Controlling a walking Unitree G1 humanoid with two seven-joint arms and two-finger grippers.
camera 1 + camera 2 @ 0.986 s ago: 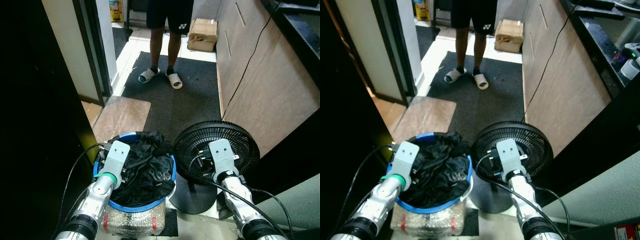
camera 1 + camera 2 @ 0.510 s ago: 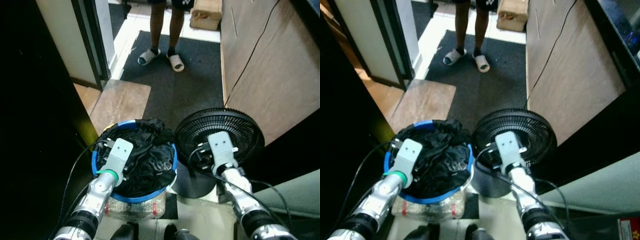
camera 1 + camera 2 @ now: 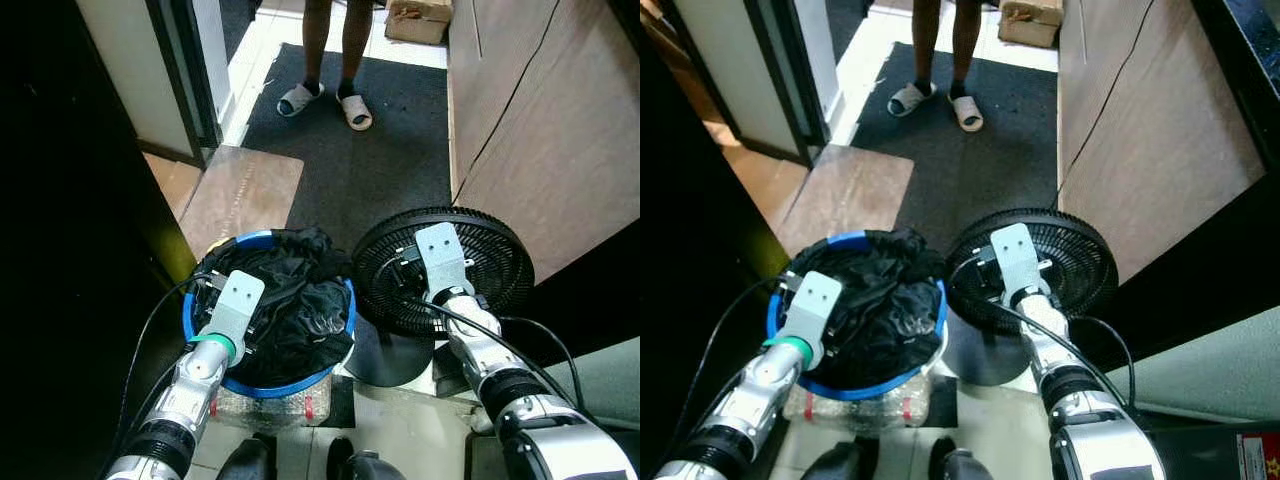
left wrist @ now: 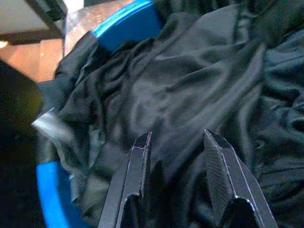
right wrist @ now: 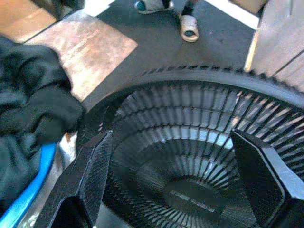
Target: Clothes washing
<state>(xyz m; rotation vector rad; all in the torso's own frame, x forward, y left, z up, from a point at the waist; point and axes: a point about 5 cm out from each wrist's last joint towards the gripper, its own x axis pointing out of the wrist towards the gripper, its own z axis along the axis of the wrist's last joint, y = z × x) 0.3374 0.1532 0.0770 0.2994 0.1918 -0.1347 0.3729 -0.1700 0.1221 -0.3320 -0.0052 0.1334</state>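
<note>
Left wrist view: fingers (image 4: 137,180) apart over black clothes (image 4: 190,95).

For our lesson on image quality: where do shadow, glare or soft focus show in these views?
Eye views: the left side is deep shadow. Left wrist view: sheen on the black clothes in the blue-rimmed basket. Right wrist view: the right gripper's fingers look soft before the black round fan.

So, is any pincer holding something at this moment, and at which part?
Nothing is held. The left pincer hangs open just over the black clothes in the blue basket; the right pincer is wide open above the black fan.
</note>
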